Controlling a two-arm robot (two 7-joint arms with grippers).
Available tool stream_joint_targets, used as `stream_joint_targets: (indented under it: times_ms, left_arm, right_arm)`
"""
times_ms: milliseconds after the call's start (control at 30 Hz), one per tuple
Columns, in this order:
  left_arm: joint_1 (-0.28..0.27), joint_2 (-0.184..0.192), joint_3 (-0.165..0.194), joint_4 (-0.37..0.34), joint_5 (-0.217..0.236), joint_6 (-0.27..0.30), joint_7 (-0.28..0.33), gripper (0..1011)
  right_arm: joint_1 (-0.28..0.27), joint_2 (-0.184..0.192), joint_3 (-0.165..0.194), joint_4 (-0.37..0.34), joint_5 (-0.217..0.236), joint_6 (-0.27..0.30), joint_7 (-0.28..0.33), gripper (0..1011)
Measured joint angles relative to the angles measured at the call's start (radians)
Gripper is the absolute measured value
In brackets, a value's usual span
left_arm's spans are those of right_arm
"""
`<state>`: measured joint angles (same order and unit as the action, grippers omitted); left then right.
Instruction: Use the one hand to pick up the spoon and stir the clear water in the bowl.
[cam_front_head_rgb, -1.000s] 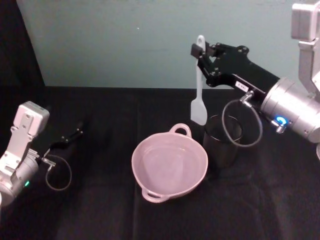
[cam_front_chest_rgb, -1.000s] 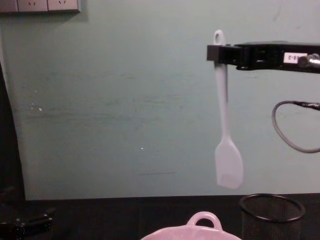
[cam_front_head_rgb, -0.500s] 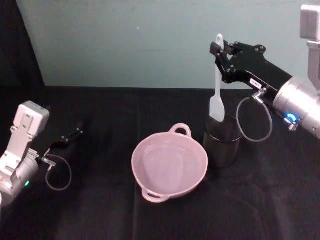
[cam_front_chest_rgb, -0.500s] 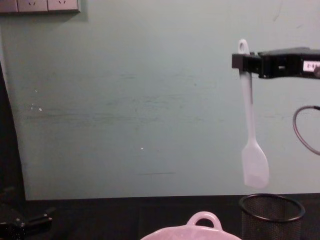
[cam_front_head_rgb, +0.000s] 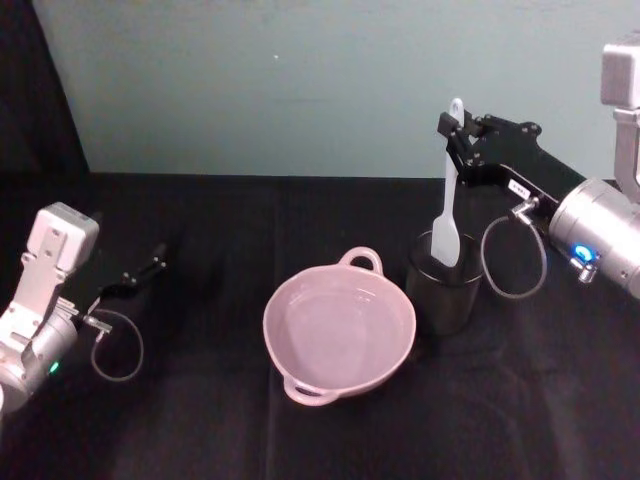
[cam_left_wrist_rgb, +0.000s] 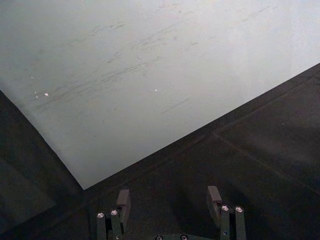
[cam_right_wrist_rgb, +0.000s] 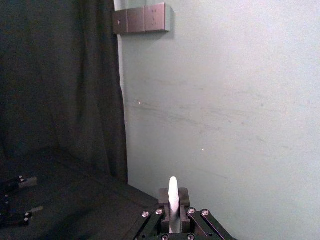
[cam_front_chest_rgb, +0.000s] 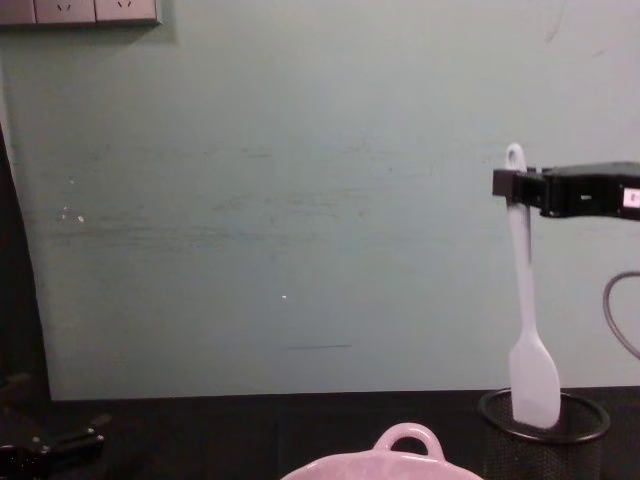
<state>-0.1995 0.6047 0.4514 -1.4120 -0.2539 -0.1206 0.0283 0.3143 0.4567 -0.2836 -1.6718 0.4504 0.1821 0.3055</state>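
My right gripper (cam_front_head_rgb: 452, 128) is shut on the top of the white spoon's handle (cam_front_head_rgb: 448, 180) and holds it upright. The spoon's flat blade (cam_front_chest_rgb: 535, 385) hangs into the mouth of the black wire-mesh cup (cam_front_head_rgb: 442, 296). In the right wrist view the spoon's handle tip (cam_right_wrist_rgb: 173, 197) stands between the black fingers (cam_right_wrist_rgb: 184, 198). The pale pink bowl (cam_front_head_rgb: 338, 330) with clear water sits on the black table left of the cup; its loop handle (cam_front_chest_rgb: 407, 439) shows in the chest view. My left gripper (cam_front_head_rgb: 143, 273) rests open low at the table's far left.
A pale green wall (cam_front_head_rgb: 300, 80) stands close behind the black table (cam_front_head_rgb: 200, 420). A dark curtain (cam_front_head_rgb: 40, 90) hangs at the left. A grey cable loop (cam_front_head_rgb: 515, 258) hangs under the right arm beside the cup.
My right gripper has carried the spoon to the right and down, from above the bowl's far rim to the mesh cup, where the blade now dips in. The left arm has not moved.
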Motion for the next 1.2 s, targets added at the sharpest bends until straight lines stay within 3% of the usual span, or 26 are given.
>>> stream_joint_targets:
  times_ms: [367, 667, 1200]
  left_arm:
    - [0.0, 0.0, 0.0, 0.0, 0.0, 0.0, 0.0, 1005]
    - [0.0, 0.0, 0.0, 0.0, 0.0, 0.0, 0.0, 1005]
    - [0.0, 0.0, 0.0, 0.0, 0.0, 0.0, 0.0, 1005]
  right_arm:
    - [-0.014, -0.028, 0.016, 0.061, 0.043, -0.031, 0.024, 118]
    - [-0.023, -0.057, 0.061, 0.152, 0.172, -0.022, 0.047, 118]
    - [0.027, -0.036, 0.085, 0.279, 0.346, 0.054, 0.134, 118]
